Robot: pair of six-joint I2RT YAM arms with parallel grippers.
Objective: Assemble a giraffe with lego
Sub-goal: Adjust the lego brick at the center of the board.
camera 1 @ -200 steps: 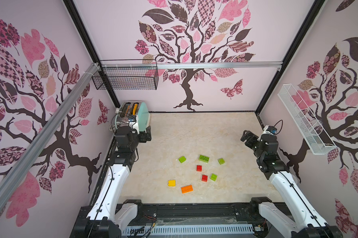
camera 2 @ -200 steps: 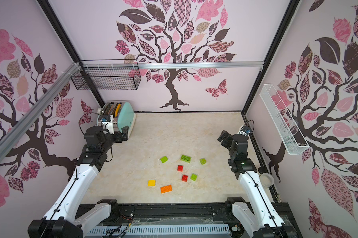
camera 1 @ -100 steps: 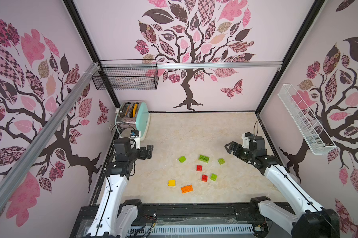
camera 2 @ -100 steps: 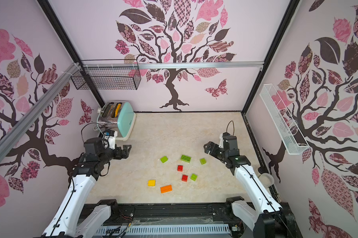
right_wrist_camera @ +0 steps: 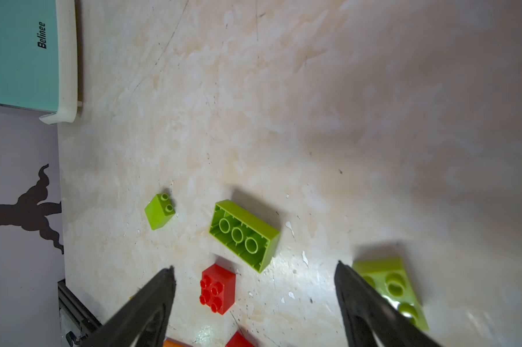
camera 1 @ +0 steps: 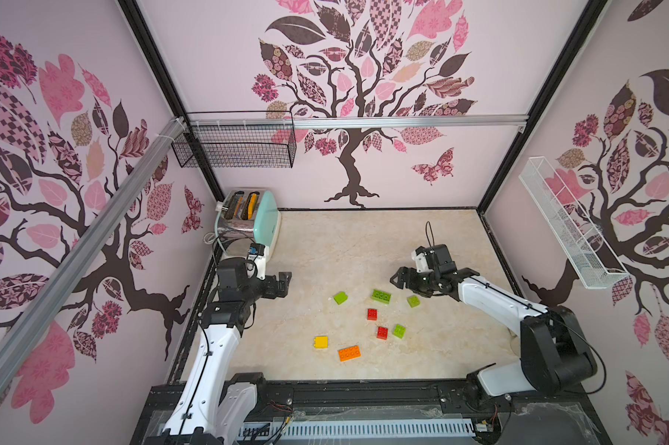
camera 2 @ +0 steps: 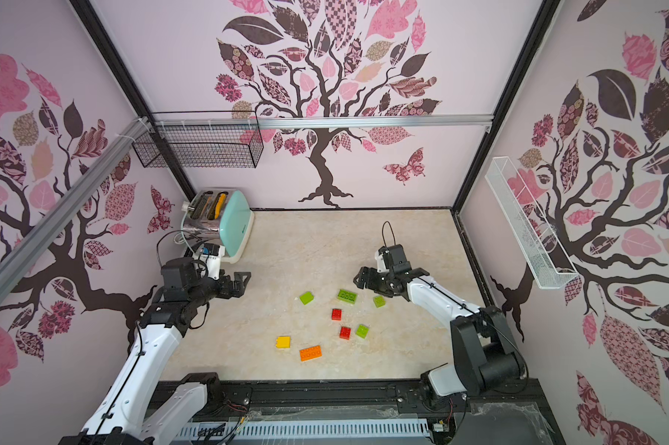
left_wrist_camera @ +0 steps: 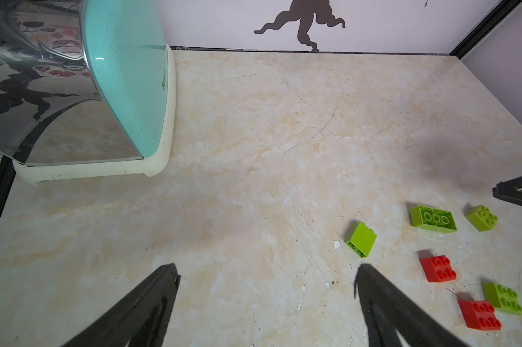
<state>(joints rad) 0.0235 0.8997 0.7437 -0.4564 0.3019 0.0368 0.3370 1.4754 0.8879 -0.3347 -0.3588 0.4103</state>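
Marble table (camera 1: pixel 363 246), scattered lego (camera 1: pixel 381 296), toaster (camera 1: pixel 265 227)

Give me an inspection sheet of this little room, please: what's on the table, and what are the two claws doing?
Surface: beige marble-look table, scuffed, with small white flecks.
Job's things: eight loose bricks, none joined: long green brick upside down; tipped green brick; far green brick; near green brick; far red brick; near red brick; yellow brick; orange brick.
Clutter: toaster in the far left corner.
Grippers: left gripper open, empty; right gripper open, empty, close to the far green brick.
Cables: black loop at the right wrist; cord by the toaster; loose wires on the front rail.
Surroundings: pink walls with tree pictures; black wire basket; white wire basket.
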